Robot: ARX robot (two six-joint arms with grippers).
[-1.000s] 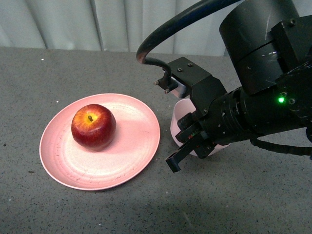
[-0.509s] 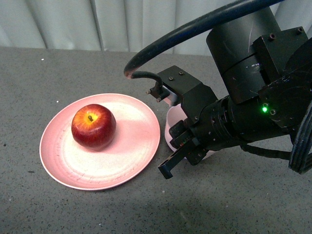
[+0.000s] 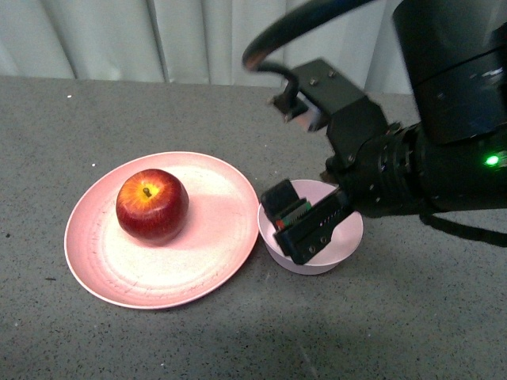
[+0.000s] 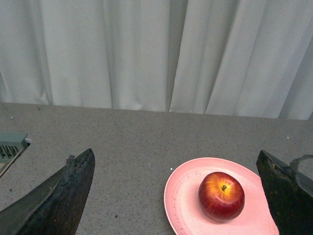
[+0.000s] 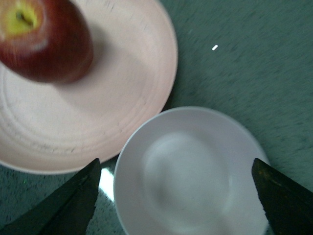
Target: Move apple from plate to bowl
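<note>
The dark red apple [image 3: 152,204] sits on the left part of the salmon-pink plate [image 3: 214,253]. The pale pink bowl [image 3: 313,264] stands empty right beside the plate's right edge. My right gripper [image 3: 297,223] hangs open just above the bowl, its black fingers [image 3: 310,232] over the bowl's left side. In the right wrist view the bowl [image 5: 190,176] lies between the open jaws of my right gripper [image 5: 176,164], with the plate [image 5: 122,88] and the apple [image 5: 44,44] beyond. My left gripper [image 4: 174,155] is open and empty, well away from the apple [image 4: 221,196] and the plate [image 4: 183,196].
A grey speckled table top [image 3: 119,111] carries everything. A pale curtain [image 3: 158,36] closes the back. My bulky black right arm [image 3: 444,158] and its cable [image 3: 277,43] fill the upper right. A grey-green vented object [image 4: 11,144] shows at one edge of the left wrist view.
My right gripper has let go of the bowl's rim and opened just above it. The bowl, mostly hidden before, now shows and sits a little nearer the plate. Apple and plate unmoved.
</note>
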